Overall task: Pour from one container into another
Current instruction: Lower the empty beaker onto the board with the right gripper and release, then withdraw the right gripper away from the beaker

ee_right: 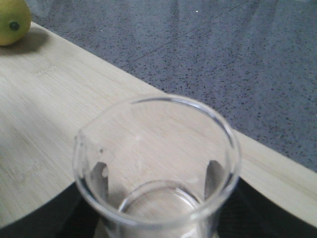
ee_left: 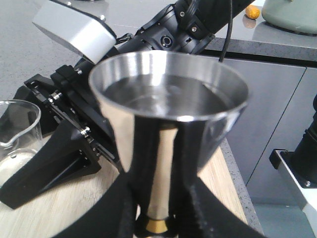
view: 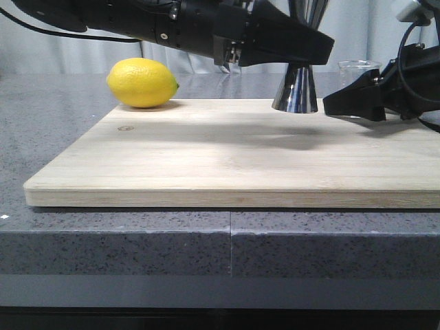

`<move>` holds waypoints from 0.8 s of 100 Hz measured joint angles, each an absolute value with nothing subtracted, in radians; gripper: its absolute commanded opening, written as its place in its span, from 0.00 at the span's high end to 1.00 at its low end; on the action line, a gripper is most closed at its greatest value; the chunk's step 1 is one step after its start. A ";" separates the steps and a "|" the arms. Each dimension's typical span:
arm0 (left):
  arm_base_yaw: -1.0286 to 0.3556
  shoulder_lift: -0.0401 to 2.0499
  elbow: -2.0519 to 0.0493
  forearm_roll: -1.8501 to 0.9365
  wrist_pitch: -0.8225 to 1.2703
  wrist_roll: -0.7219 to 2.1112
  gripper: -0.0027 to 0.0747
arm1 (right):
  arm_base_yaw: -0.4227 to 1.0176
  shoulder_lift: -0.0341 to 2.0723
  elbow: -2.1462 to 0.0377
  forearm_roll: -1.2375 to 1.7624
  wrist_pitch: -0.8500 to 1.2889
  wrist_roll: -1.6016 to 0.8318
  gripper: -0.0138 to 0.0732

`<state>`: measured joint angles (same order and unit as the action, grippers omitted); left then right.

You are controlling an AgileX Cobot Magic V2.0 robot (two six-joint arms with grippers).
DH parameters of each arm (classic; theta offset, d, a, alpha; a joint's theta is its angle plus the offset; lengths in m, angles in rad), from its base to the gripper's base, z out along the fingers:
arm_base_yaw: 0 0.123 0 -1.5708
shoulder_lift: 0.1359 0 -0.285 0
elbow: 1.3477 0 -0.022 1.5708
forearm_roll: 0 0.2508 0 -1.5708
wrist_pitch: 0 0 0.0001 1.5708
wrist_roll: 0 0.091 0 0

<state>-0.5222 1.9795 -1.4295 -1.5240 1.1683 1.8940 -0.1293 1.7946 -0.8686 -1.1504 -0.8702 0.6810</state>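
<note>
The steel jigger (view: pixel 295 89) is held above the wooden board (view: pixel 206 158) at the back right. My left gripper (view: pixel 309 49) is shut on its narrow waist. In the left wrist view the jigger's upper cup (ee_left: pixel 168 94) holds clear liquid, and the black fingers (ee_left: pixel 208 208) flank the stem just above the gold band (ee_left: pixel 158 225). The glass beaker (view: pixel 358 71) stands upright to the right of the jigger. In the right wrist view the beaker (ee_right: pixel 156 163) looks empty, with my right gripper (ee_right: pixel 157 208) opening at its sides. From the front, the right gripper (view: pixel 354 103) sits low over the board.
A yellow lemon (view: pixel 142 82) lies at the board's back left corner. The board rests on a speckled grey counter (view: pixel 103 234), whose front edge is near the camera. The left arm (view: pixel 172 27) reaches across above the board's back.
</note>
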 measured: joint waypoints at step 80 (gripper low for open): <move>-0.522 1.980 -1.430 -1.524 1.168 1.894 0.99 | -0.129 1.751 -0.865 -1.067 -0.844 0.681 0.10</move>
